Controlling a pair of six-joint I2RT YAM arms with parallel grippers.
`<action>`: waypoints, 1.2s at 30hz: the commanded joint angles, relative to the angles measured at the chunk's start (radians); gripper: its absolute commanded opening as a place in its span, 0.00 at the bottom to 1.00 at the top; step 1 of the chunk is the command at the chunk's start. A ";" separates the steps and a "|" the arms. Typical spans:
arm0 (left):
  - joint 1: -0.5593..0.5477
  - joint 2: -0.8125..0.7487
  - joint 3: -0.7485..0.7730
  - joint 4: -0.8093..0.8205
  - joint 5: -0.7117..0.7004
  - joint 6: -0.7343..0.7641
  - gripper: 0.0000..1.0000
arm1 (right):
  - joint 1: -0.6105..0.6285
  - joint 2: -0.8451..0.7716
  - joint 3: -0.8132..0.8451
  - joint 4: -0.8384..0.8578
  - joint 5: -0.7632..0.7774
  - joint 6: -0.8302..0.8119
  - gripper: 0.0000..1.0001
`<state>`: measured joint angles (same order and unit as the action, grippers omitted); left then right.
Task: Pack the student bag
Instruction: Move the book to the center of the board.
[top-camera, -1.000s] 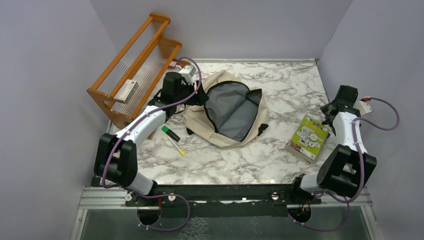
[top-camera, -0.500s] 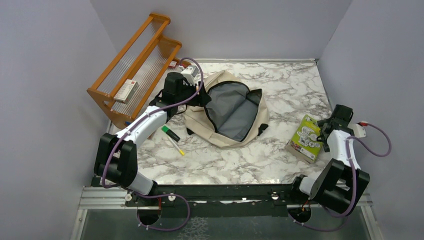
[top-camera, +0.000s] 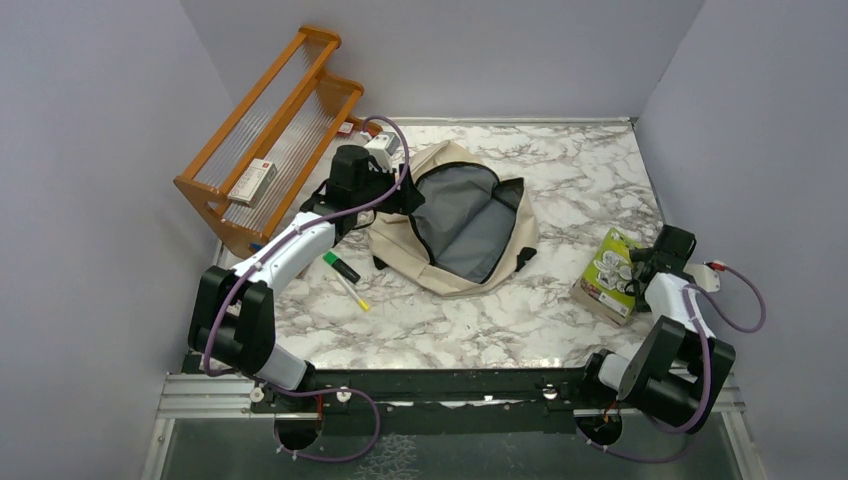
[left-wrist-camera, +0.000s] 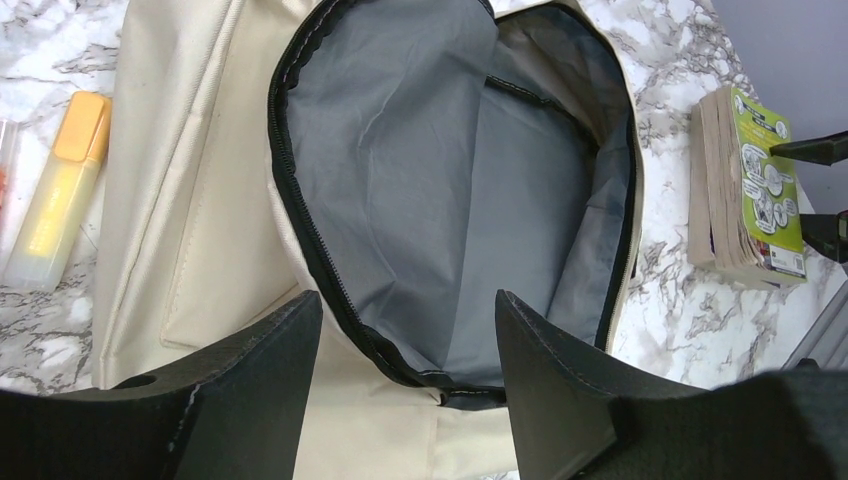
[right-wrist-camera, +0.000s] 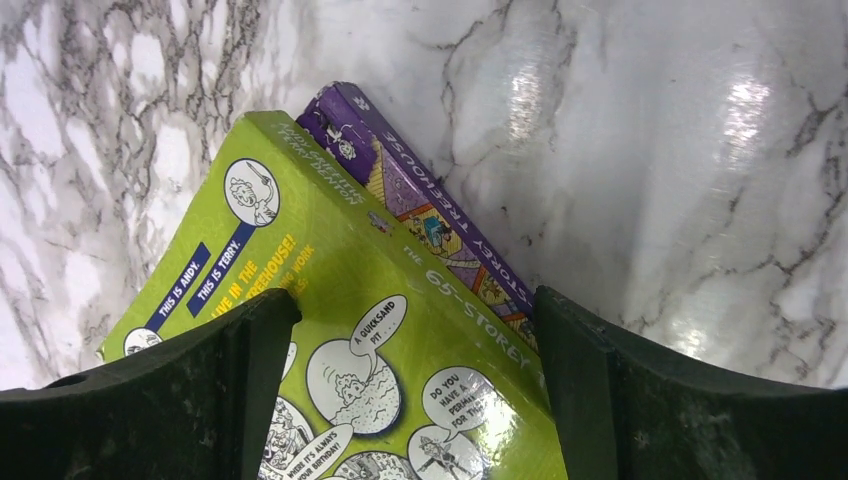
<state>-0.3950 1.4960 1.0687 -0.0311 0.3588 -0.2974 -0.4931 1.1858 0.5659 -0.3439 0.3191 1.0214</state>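
Observation:
The student bag (top-camera: 455, 215), beige canvas with a black zipper, lies unzipped mid-table with its grey lining (left-wrist-camera: 430, 190) showing. My left gripper (top-camera: 405, 195) sits at the bag's left rim. In the left wrist view this gripper (left-wrist-camera: 408, 300) is open, its jaws either side of the zipper edge without pinching it. A green paperback (top-camera: 612, 272) on top of a purple one (right-wrist-camera: 430, 220) lies to the right of the bag. My right gripper (top-camera: 640, 262) hovers over the book's near right corner. In the right wrist view it (right-wrist-camera: 415, 300) stands open, with the green cover (right-wrist-camera: 340, 270) between its jaws.
A wooden rack (top-camera: 270, 130) holding a small box (top-camera: 250, 181) stands at the far left. A green marker (top-camera: 341, 267) and a thin pen (top-camera: 352, 291) lie left of the bag, beside a yellow highlighter (left-wrist-camera: 60, 190). Walls close in on both sides.
My right gripper has swung from the far right wall toward the near side and onto the green book's corner. The left gripper has stayed at the bag's rim.

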 joint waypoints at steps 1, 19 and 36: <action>-0.004 -0.022 -0.006 0.027 0.029 0.003 0.65 | -0.002 0.043 -0.062 0.087 -0.059 0.000 0.92; -0.005 -0.015 -0.001 0.013 0.028 0.022 0.64 | 0.022 0.208 -0.092 0.356 -0.564 -0.292 0.85; -0.289 0.159 0.228 0.050 -0.109 -0.137 0.59 | 0.177 0.203 -0.004 0.288 -0.524 -0.377 0.88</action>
<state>-0.5976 1.5829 1.2144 -0.0265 0.3378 -0.3176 -0.3237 1.4467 0.5728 0.1249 -0.3218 0.6357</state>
